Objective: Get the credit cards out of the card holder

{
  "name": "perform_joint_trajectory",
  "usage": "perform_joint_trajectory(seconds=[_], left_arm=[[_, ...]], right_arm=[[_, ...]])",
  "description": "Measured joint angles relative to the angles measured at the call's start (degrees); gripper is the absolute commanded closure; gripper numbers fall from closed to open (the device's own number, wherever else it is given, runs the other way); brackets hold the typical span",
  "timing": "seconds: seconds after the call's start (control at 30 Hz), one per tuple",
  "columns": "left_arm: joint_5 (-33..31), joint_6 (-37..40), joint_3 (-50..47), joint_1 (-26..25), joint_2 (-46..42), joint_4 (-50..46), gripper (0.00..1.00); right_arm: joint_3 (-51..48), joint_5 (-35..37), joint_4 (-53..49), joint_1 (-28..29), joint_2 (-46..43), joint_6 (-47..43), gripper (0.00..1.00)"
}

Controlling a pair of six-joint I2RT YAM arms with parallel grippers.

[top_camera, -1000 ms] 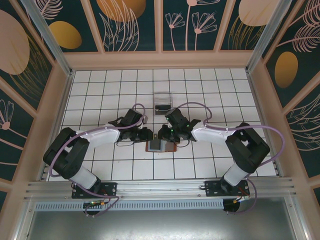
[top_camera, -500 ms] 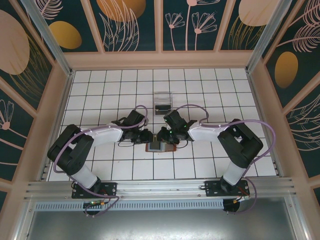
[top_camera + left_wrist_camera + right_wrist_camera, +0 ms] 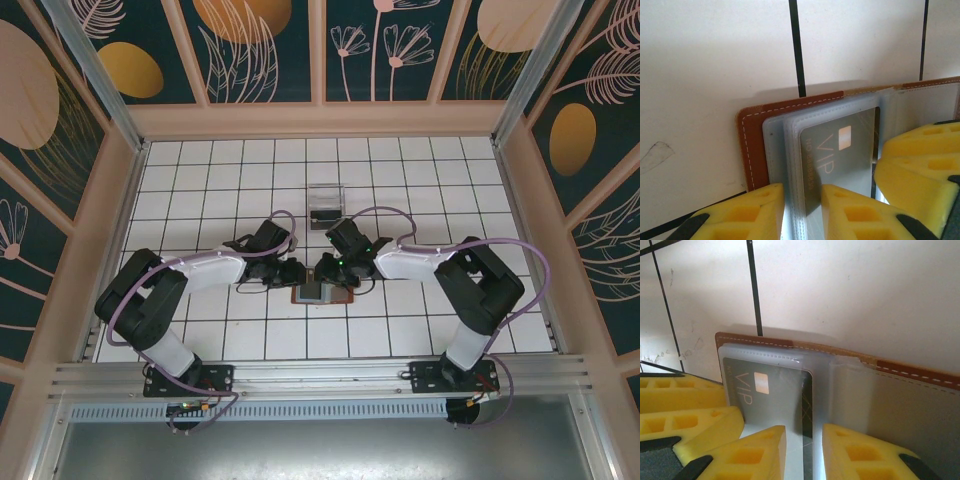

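Lying open near the middle of the table (image 3: 200, 160), somewhat toward its near edge, the card holder (image 3: 322, 294) is flanked by both grippers. The left gripper (image 3: 293, 272) is set at its left end, fingers narrowly parted about the clear sleeves (image 3: 777, 150). The right gripper (image 3: 327, 268) is likewise parted astride a dark card (image 3: 765, 385). Bare tiles are left all round, and a clear box (image 3: 324, 203) stands farther back. Since a second ago both elbows have been drawn inward, while the card holder is unmoved.
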Motion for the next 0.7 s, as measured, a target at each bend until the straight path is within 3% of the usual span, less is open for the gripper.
perform_joint_trajectory(seconds=[0.7], left_arm=[[-0.4,0.0,0.3,0.0,0.2,-0.4,0.72]], right_arm=[[0.5,-1.6,1.3,0.3,0.0,0.0,0.73]])
